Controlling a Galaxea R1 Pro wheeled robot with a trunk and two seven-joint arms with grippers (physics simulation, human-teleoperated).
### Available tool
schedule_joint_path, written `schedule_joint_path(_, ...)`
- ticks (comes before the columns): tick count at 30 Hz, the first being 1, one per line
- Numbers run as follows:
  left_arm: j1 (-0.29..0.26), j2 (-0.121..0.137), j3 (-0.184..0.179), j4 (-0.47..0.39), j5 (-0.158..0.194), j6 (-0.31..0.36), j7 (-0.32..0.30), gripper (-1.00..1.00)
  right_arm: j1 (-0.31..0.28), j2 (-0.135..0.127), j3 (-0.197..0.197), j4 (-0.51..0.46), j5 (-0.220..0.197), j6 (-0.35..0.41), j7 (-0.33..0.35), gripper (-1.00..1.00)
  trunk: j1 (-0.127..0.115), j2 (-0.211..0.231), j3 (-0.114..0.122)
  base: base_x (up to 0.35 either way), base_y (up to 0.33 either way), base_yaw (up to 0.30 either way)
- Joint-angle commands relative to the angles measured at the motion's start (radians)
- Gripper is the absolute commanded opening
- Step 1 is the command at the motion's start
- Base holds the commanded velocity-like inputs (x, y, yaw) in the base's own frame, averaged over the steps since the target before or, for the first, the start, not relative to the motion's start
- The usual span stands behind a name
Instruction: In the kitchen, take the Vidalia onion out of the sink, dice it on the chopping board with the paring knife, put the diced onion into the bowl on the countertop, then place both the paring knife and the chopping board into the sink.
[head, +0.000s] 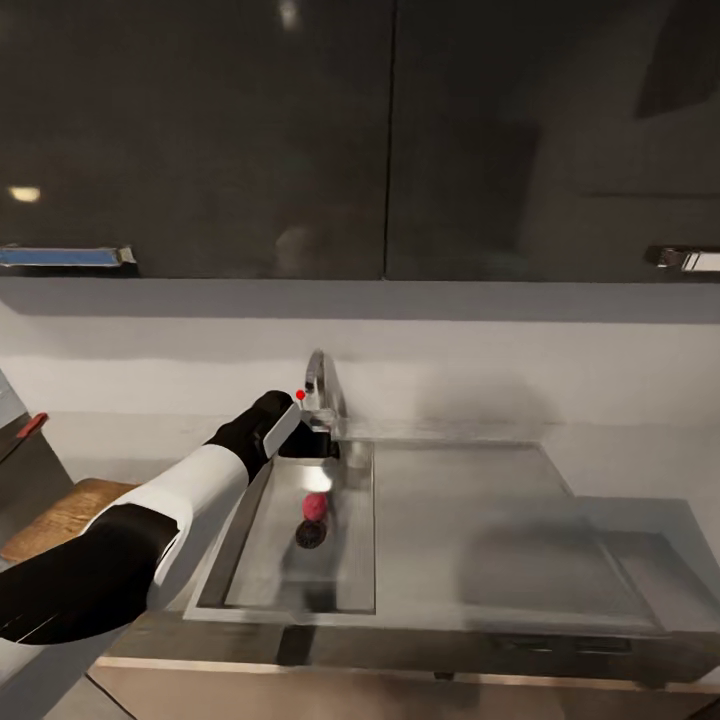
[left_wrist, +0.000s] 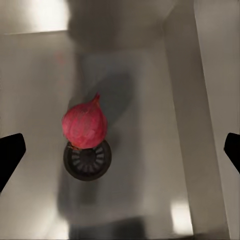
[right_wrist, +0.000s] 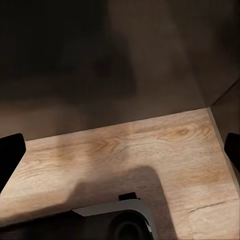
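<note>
Left gripper (left_wrist: 120, 150) spread wide above the sink (left_wrist: 200, 100), dark fingertips (left_wrist: 10, 155) at either edge of the wrist view, nothing pinched. Vidalia onion (left_wrist: 85, 125), reddish-pink with a pointed tip, lying between and beneath the fingers on the basin floor, touching or overlapping the round drain (left_wrist: 88, 161). From the head camera, left arm (head: 190, 490) reaching over the basin beside the chrome tap (head: 318, 385), onion (head: 316, 505) just below the gripper. Behind the arm, a brown wooden edge, possibly the chopping board (head: 65, 515). Right gripper (right_wrist: 120, 152) also spread, empty, over a wood-grain floor (right_wrist: 150, 145).
</note>
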Motion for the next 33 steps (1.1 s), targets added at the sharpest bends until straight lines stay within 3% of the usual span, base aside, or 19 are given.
schedule_joint_path(1, 0.000, 0.001, -0.007, -0.001, 0.011, 0.003, 0.007, 1.00, 0.000, 0.000, 0.004, -0.002, -0.005, -0.001, -0.003, 1.00, 0.001, -0.002, -0.004, 0.150, 0.000, 0.000)
schedule_joint_path(33, 0.072, 0.010, -0.009, 0.036, 0.008, 0.003, 0.007, 1.00, 0.000, 0.000, 0.004, -0.002, -0.005, -0.001, -0.003, 1.00, 0.001, -0.002, -0.053, 0.045, 0.000, 0.000)
